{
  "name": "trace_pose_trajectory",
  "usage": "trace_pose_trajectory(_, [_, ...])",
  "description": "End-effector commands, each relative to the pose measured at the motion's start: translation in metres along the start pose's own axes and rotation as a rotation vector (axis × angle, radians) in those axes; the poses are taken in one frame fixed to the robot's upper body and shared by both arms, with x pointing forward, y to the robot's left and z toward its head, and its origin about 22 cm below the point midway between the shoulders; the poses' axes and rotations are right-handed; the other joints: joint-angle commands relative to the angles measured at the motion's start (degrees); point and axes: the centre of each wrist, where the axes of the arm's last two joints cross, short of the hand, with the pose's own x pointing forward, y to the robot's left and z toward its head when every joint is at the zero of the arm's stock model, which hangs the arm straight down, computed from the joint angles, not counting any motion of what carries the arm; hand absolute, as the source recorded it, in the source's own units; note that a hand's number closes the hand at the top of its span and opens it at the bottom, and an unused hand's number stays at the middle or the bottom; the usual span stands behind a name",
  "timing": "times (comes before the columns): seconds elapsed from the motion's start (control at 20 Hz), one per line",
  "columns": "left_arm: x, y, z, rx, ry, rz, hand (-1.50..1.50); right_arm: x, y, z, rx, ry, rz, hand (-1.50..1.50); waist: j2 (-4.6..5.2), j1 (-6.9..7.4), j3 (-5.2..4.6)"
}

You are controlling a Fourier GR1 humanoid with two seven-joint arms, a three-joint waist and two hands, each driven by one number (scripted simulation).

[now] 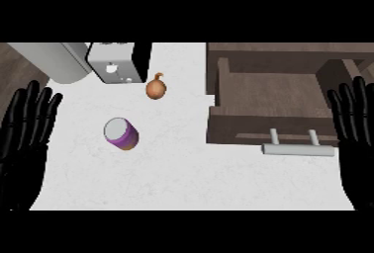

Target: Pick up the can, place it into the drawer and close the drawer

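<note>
Nothing of the job is done yet, as far as I can judge. The can with its purple band stands untouched on the white bench, left of centre in the frame. The drawer at the upper right is already pulled open, its pale handle facing me, and nothing lies inside. My left robot hand rests at the left edge, fingers straight and holding nothing; my right robot hand rests likewise at the right edge. An onion sits above the can. Grasping, placing and closing all remain.
</note>
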Motion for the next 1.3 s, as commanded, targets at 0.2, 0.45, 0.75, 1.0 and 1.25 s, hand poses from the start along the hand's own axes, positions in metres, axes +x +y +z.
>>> trace_pose_trajectory(0.2, [-0.009,0.002,-0.019,-0.509,-0.075,0.306,-1.5,0.0,0.003,-0.001,0.083,-0.011,-0.014,-1.5,0.31,-3.36,-1.49])
trace_pose_trajectory(0.45, [-0.04,0.064,-0.016,-0.645,0.235,0.209,-1.5,-0.02,-0.022,0.024,-0.175,0.255,0.066,-1.5,0.33,-3.91,-1.33])
trace_pose_trajectory(0.75, [-0.042,0.133,-0.052,-0.709,0.245,0.243,-1.5,-0.013,-0.048,0.037,-0.172,0.296,0.081,-1.5,0.0,-3.0,-1.2])
trace_pose_trajectory(1.0, [-0.019,0.168,-0.068,-0.725,0.24,0.248,-1.5,-0.015,-0.067,0.054,-0.185,0.286,0.058,-1.5,-0.12,-2.42,-1.16])
trace_pose_trajectory(1.25, [-0.032,0.193,-0.058,-0.723,0.262,0.256,-1.5,-0.005,-0.085,0.077,-0.177,0.267,0.069,-1.5,-0.12,-2.49,-1.18])
